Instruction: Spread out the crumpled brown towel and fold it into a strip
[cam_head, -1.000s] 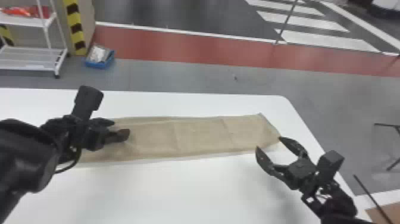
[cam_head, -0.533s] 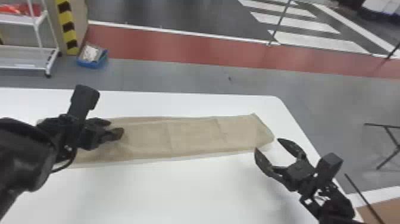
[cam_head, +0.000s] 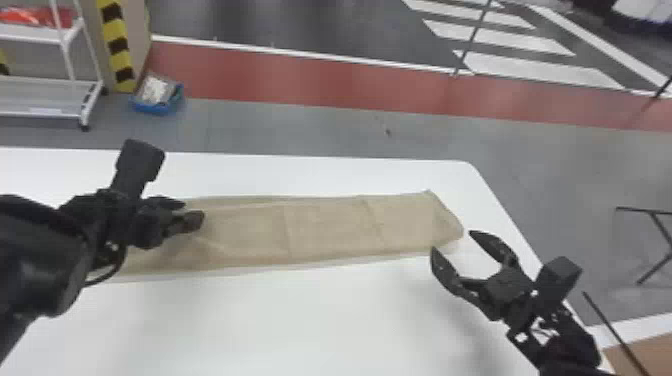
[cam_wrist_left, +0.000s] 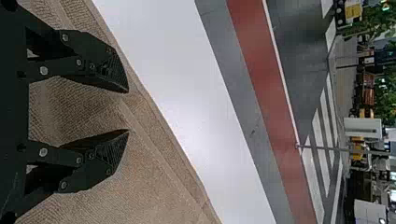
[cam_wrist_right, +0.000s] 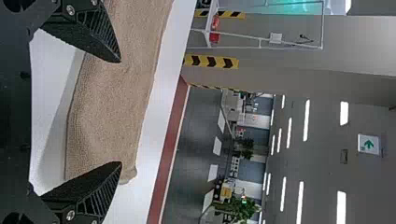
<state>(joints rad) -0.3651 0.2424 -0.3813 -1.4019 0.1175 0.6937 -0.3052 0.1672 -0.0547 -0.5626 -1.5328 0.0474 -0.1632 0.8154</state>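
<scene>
The brown towel (cam_head: 330, 225) lies as a long flat strip across the white table, with faint creases and a slanted right end. Over its left part is my left gripper (cam_head: 192, 212); in the left wrist view the left gripper (cam_wrist_left: 128, 111) is open, with towel cloth (cam_wrist_left: 154, 186) behind the gap and none visibly pinched. At the strip's right end, on the near side, my right gripper (cam_head: 452, 242) stands wide open. The right wrist view has the right gripper (cam_wrist_right: 121, 112) with its fingers apart and the towel (cam_wrist_right: 112, 102) beyond them.
The white table (cam_head: 280, 320) has bare surface in front of the towel and a narrower band behind it. Its right edge runs close to my right arm. A white rack (cam_head: 40, 32) and a blue bin (cam_head: 157, 105) stand on the floor beyond.
In the head view, the towel, table and background have shifted slightly left together. Both grippers keep nearly the same place in that view, and the strip's shape looks unchanged.
</scene>
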